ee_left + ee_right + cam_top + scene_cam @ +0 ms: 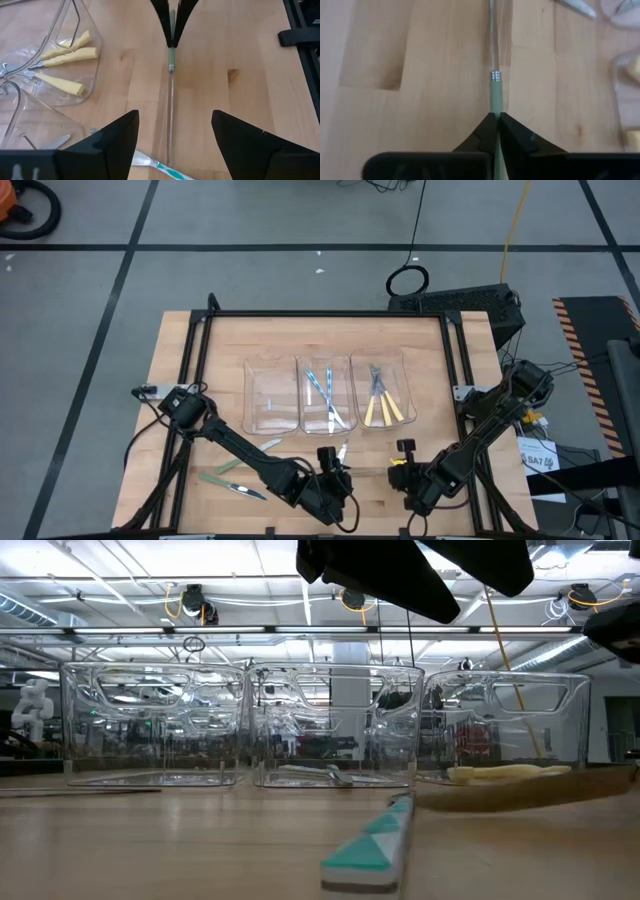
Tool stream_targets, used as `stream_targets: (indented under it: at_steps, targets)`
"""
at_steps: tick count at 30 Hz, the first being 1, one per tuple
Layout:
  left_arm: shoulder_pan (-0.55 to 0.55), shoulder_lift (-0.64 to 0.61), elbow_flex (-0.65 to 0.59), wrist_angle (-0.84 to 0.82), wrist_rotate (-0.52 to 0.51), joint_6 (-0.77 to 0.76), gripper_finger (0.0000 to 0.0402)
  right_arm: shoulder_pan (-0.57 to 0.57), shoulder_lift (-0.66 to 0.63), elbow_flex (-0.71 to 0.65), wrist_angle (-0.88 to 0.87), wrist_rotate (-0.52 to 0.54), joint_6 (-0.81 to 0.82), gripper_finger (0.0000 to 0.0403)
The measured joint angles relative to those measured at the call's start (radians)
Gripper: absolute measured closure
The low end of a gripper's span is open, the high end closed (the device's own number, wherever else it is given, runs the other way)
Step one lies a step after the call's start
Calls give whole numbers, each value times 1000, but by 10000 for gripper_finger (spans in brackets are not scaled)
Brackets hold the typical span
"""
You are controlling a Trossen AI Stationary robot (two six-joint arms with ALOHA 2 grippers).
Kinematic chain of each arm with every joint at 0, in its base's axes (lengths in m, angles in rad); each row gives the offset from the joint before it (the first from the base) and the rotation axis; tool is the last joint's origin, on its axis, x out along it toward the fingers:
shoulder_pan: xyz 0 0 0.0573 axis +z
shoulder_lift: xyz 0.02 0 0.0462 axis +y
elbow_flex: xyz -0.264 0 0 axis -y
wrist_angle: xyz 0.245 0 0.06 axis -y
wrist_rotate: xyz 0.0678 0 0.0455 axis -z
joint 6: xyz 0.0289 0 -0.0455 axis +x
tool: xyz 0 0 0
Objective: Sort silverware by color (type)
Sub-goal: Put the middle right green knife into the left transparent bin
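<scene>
A: Pinching a green-handled utensil (pixel 495 97), the right gripper (pixel 498 116) has its jaws nearly together on the handle, low over the counter (pixel 190 360) at about five o'clock from the bins.

B: Which kind of utensil is it?

A: Its silvery shaft (pixel 170 115) runs straight out from the handle along the wood toward the left arm; the working end cannot be made out.

B: And the left gripper (pixel 172 137)?

A: It faces the right one at six o'clock on the counter, jaws spread wide and holding nothing, the shaft lying between them.

B: Where is the rest of the silverware?

A: Three clear bins (pixel 325 395) stand in a row at the counter's centre. Yellow-handled pieces (pixel 383 408) lie in the three o'clock bin, light-blue ones (pixel 325 392) in the middle bin. Two green-handled pieces (pixel 232 478) rest on the wood at eight o'clock. Another piece with a teal-and-white patterned handle (pixel 372 845) lies near the left gripper.
</scene>
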Motion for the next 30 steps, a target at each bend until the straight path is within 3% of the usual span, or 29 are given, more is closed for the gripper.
stream_targets:
  at_steps: [10,16,24,30]
  targets:
    - [-1,0,0,16,-1,-38,142,0,-2,26,-47,3,15,401]
    - [-2,0,0,15,-1,-59,142,0,-3,26,-44,-42,150,383]
    - [-6,0,0,16,12,-32,142,78,-4,26,24,-71,278,317]
    - [-6,7,1,36,15,-20,142,167,-4,27,0,28,344,250]
